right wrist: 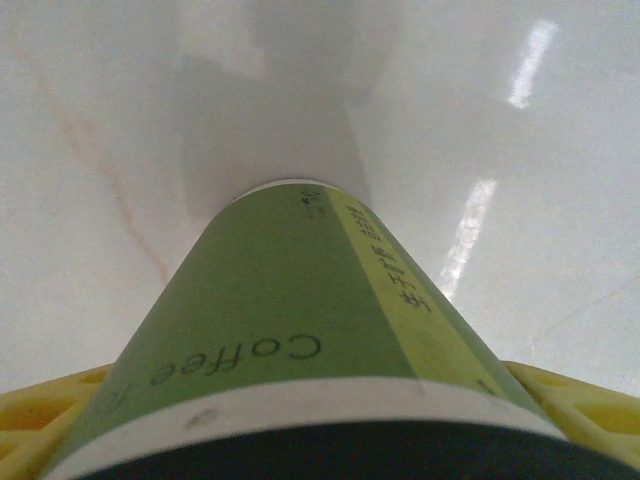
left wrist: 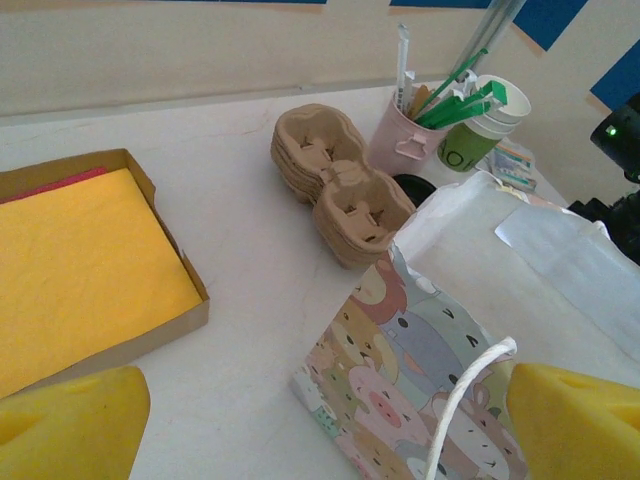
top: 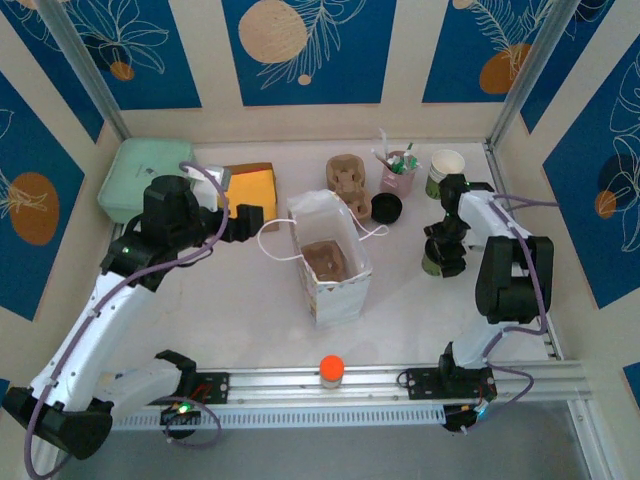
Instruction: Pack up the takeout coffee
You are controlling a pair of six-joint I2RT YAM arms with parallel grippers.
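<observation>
The takeout coffee point(right wrist: 290, 330) is a green cup printed "Coffee", with a white rim and a black lid at its near end. It stands on the white table at the right point(top: 432, 263). My right gripper point(right wrist: 320, 405) is shut on it, one yellow finger point(right wrist: 60, 405) against each side; from above, the right gripper point(top: 445, 248) covers most of the cup. The paper bag point(top: 330, 255) stands open mid-table with a brown cup carrier point(top: 325, 258) inside. My left gripper point(left wrist: 320, 430) is open beside the bag's animal-print side point(left wrist: 420, 370), and the bag's white handle loop rises between its fingers.
Stacked brown cup carriers point(top: 348, 175), a pink cup of sticks point(top: 397, 175), a lidless green-and-white cup point(top: 445, 170) and a round black thing point(top: 386, 207) stand behind the bag. A box of yellow napkins point(top: 250, 185) and a green tray point(top: 140, 175) lie at back left.
</observation>
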